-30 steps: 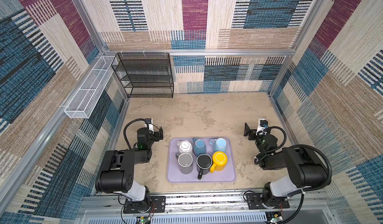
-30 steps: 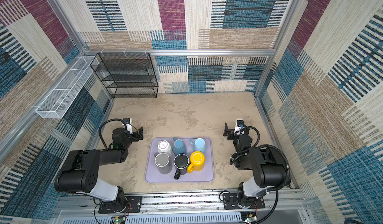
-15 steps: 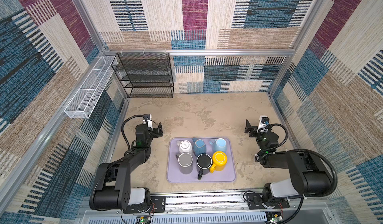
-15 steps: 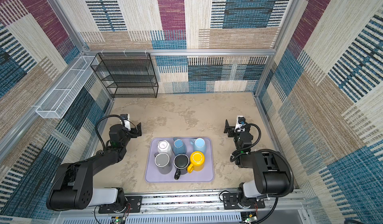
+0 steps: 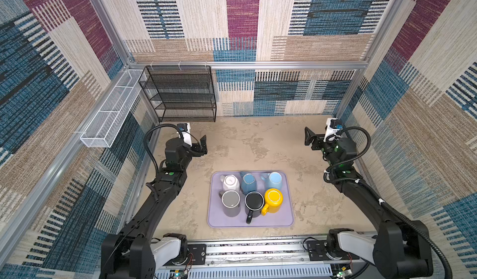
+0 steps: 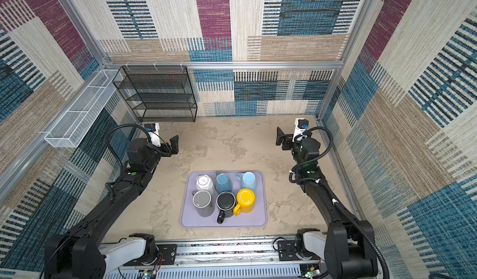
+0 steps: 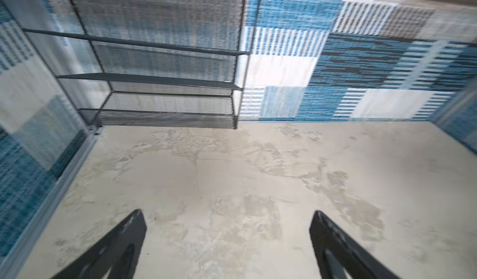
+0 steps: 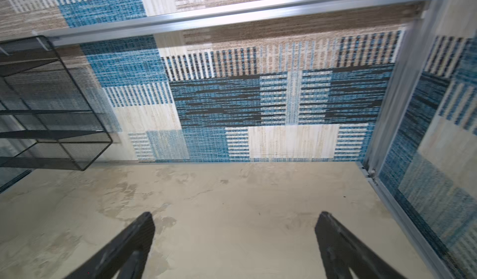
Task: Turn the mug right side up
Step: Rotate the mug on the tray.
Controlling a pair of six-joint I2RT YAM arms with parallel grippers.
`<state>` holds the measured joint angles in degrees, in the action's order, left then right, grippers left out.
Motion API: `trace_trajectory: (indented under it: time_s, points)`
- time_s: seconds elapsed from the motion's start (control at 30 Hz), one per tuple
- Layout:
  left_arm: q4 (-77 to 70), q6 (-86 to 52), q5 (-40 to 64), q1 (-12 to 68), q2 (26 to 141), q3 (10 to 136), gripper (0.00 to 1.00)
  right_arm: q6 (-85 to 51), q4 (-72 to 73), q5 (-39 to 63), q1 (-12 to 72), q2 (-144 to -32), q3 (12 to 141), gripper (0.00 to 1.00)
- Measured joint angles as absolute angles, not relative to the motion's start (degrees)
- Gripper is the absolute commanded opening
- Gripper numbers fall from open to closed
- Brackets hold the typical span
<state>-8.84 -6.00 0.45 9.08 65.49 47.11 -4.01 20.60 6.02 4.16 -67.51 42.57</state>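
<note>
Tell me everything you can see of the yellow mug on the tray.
Glossy and ceramic-looking, the yellow mug stands on the lavender tray, apparently upside down with its closed base up. Its loop handle angles toward the black mug beside it; contact there is unclear. It ends the near row on the robot's right, in front of the light blue mug.

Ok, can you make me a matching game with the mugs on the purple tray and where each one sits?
Things:
1. white mug
2. yellow mug
3. black mug
4. light blue mug

Places on the tray:
A. row nearer the robot, middle
B. far row, robot's left end
C. far row, robot's right end
D. row nearer the robot, robot's right end

Pairs: 1-B, 2-D, 3-A, 4-C.
</note>
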Motion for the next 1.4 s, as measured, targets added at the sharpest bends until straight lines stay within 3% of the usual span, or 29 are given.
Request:
trace_trajectory:
  time_s: [0.4,0.8,1.4]
  points:
    - [12.01,-10.96,2.37,16.95,63.09,54.98,0.99,-2.48,-4.45,15.0,13.69,-71.5,53.84,0.99]
    - [27.59,-15.2,7.9,19.81,62.11,56.69,1.0,-1.21,-13.63,18.04,22.44,-74.06,54.46,0.99]
    - [31.35,-14.98,6.24,21.91,63.66,56.88,1.0,-1.56,-30.76,8.32,33.21,-86.74,63.77,0.99]
